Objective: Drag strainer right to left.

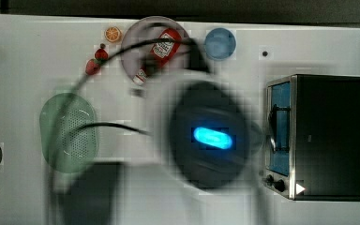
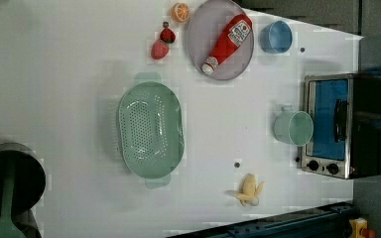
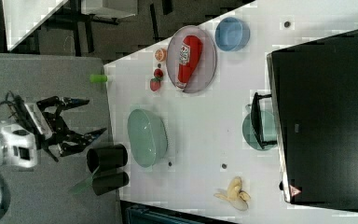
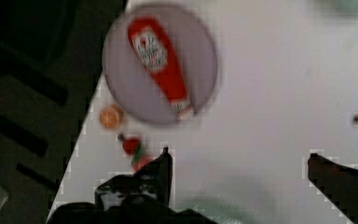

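The strainer [image 2: 150, 130] is a pale green oval colander dotted with holes, lying flat on the white table [image 2: 69, 74]. In the top view the strainer [image 1: 68, 133] lies at the left, partly behind blurred cables and the arm [image 1: 208, 133]. My gripper [image 3: 95, 115] is open, its black fingers spread wide, and it holds nothing. In the right view it shows to the left of the strainer [image 3: 147, 137] and apart from it. In the wrist view the gripper [image 4: 237, 163] frames bare table, with a blurred pale green shape low between the fingers [image 4: 161, 170].
A grey plate [image 2: 203, 25] holds a ketchup bottle [image 2: 228, 39]. Near it lie an orange slice [image 2: 180, 12], strawberries [image 2: 161, 44] and a blue bowl [image 2: 276, 36]. A toaster oven [image 2: 340, 124], a green mug [image 2: 293, 127], a banana [image 2: 248, 191] and black cups [image 3: 106, 158] surround the strainer.
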Robot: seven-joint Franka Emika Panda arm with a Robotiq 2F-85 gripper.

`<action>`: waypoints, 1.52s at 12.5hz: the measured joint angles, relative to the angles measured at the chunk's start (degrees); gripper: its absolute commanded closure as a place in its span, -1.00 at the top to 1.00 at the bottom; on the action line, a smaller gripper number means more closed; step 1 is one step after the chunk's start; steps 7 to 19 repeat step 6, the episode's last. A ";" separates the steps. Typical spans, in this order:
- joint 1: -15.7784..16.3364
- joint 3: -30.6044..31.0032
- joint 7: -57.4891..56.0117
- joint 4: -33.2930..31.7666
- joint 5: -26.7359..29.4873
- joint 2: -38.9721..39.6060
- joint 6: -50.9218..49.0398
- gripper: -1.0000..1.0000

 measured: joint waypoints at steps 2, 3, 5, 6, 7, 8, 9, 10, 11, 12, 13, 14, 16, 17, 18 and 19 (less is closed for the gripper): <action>-2.99 -5.40 -8.14 1.68 -5.52 -2.94 -4.48 1.00; -4.01 -7.72 -10.24 1.18 -8.07 -4.21 -6.45 1.00; -6.00 -10.13 -12.78 -0.78 -8.40 -5.01 -7.91 1.00; -5.97 -10.85 -13.83 -1.45 -7.89 -4.60 -8.99 1.00; -5.97 -10.85 -13.83 -1.45 -7.89 -4.60 -8.99 1.00; -5.97 -10.85 -13.83 -1.45 -7.89 -4.60 -8.99 1.00; -5.97 -10.85 -13.83 -1.45 -7.89 -4.60 -8.99 1.00; -5.97 -10.85 -13.83 -1.45 -7.89 -4.60 -8.99 1.00; -5.97 -10.85 -13.83 -1.45 -7.89 -4.60 -8.99 1.00; -5.97 -10.85 -13.83 -1.45 -7.89 -4.60 -8.99 1.00; -5.97 -10.85 -13.83 -1.45 -7.89 -4.60 -8.99 1.00; -5.97 -10.85 -13.83 -1.45 -7.89 -4.60 -8.99 1.00; -5.97 -10.85 -13.83 -1.45 -7.89 -4.60 -8.99 1.00; -5.97 -10.85 -13.83 -1.45 -7.89 -4.60 -8.99 1.00; -5.97 -10.85 -13.83 -1.45 -7.89 -4.60 -8.99 1.00; -5.97 -10.85 -13.83 -1.45 -7.89 -4.60 -8.99 1.00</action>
